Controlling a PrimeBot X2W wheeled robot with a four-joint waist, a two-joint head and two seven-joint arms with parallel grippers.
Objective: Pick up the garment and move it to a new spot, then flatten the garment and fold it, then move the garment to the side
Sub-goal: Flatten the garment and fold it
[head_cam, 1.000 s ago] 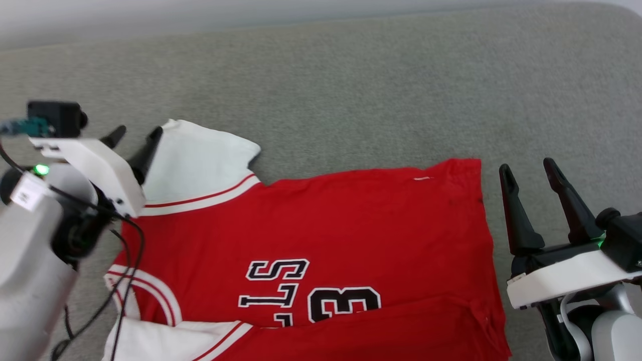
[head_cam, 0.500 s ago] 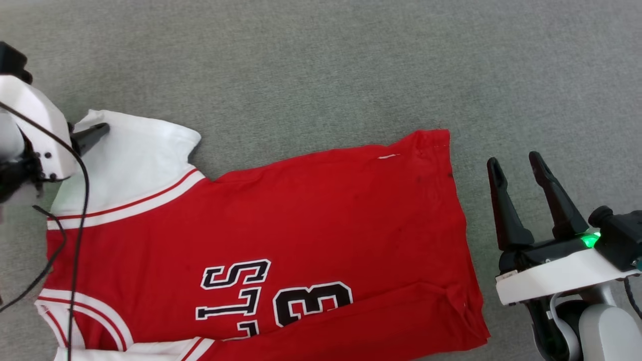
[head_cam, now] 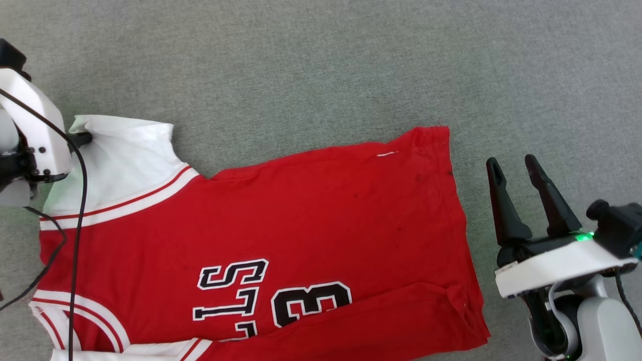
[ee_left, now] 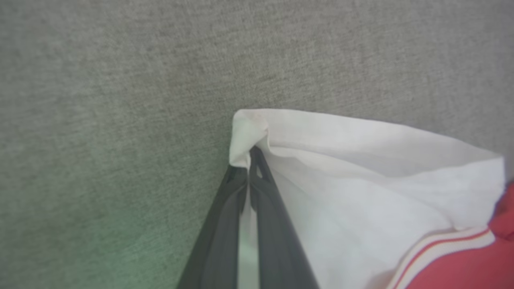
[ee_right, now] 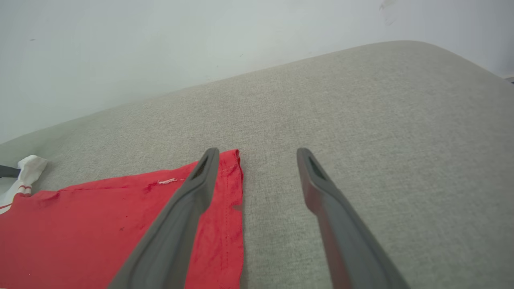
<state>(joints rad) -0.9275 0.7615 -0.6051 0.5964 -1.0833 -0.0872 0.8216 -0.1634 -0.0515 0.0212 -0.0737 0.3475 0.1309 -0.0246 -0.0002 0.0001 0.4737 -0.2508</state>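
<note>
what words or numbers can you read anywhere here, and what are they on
"LS": black, white-edged letters lying sideways on the red shirt; the next letter is mostly hidden.
"3", probably: the large number beside them on the shirt; a fold covers its lower edge, so this is unsure.
No other writing can be made out.

Bright, even, soft-shadowed light; the left wrist view blurs up close.

Long dark tapered fingers on right gripper (head_cam: pixel 511 160), left gripper (head_cam: pixel 84 139). White angular wrist shells (head_cam: pixel 551 269), green light (head_cam: pixel 581 235), black camera block (head_cam: pixel 614 229), grey rounded forearm (head_cam: pixel 602 321). Left shell: dark screws (head_cam: pixel 44 150), loose black cables (head_cam: pixel 80 200).
</note>
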